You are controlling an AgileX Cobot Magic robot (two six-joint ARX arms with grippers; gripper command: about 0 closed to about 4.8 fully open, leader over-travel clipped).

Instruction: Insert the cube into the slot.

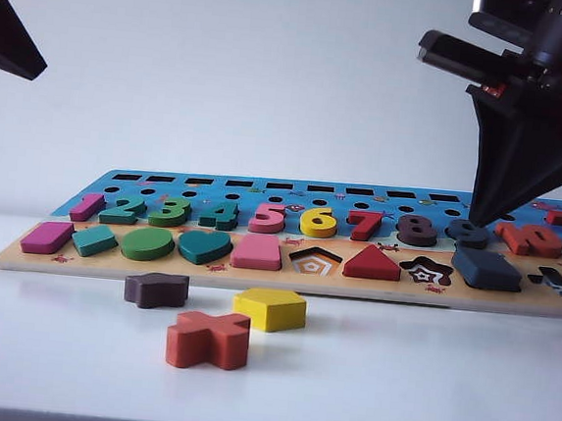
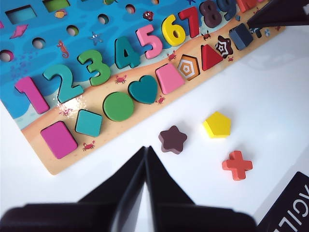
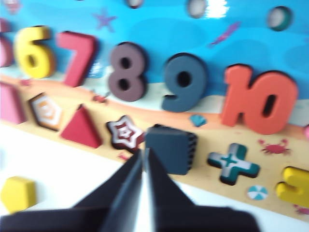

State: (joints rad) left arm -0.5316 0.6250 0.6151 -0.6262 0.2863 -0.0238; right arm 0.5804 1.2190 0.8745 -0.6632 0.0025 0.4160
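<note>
The cube (image 1: pixel 486 269) sits tilted, half in the slot (image 3: pixel 192 143), lower right. The right tool (image 1: pixel 476 218), clenched empty, hangs above it; the left tool (image 2: pixel 146 151), clenched, hovers over the counter (image 1: pixel 394 378).

White table (image 1: pixel 424 381), tan puzzle board (image 1: pixel 255 279), brown star piece (image 1: pixel 156 289), yellow pentagon (image 1: pixel 270 309), orange-red cross (image 1: pixel 208 340)

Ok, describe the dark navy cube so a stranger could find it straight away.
Start at the long tan wooden puzzle board and follow its front row of shapes to the right-hand end. There, just below the dark grey 9, sits the flat dark navy square block with rounded corners. It lies between the empty star-shaped recess and the empty cross-shaped recess, and is that row's only navy piece.
</note>
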